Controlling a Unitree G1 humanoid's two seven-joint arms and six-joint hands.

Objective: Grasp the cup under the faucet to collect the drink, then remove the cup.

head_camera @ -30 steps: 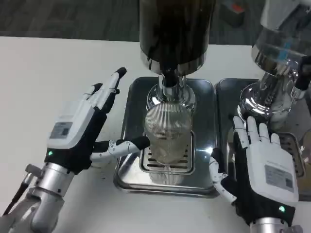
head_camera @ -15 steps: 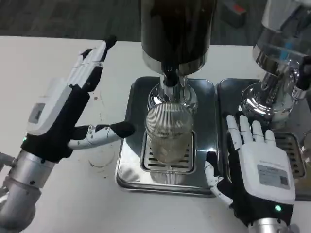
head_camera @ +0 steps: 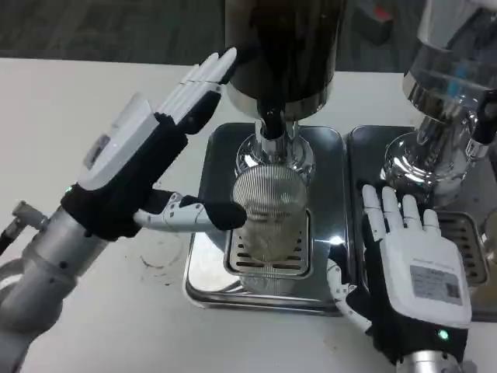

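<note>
A clear ribbed cup (head_camera: 270, 211) stands upright on the grate of a steel drip tray (head_camera: 208, 268), directly under the faucet (head_camera: 272, 124) of a dark drink dispenser (head_camera: 281, 47). My left hand (head_camera: 147, 159) is raised at the cup's left, fingers stretched toward the dispenser, and its thumb tip is in the air well above the cup, only overlapping its left edge in view. My right hand (head_camera: 408, 260) lies flat and open, back up, to the right of the tray, apart from the cup. The liquid level in the cup cannot be made out.
A second chrome dispenser (head_camera: 443, 116) stands at the right on its own steel tray (head_camera: 361, 144), just behind my right hand. White table surface (head_camera: 70, 116) stretches to the left, with a faint ring stain (head_camera: 159, 260) beside the tray.
My left hand has swung right and up toward the dispenser, its thumb passing above the cup. The right hand has stayed in place. The cup has not moved.
</note>
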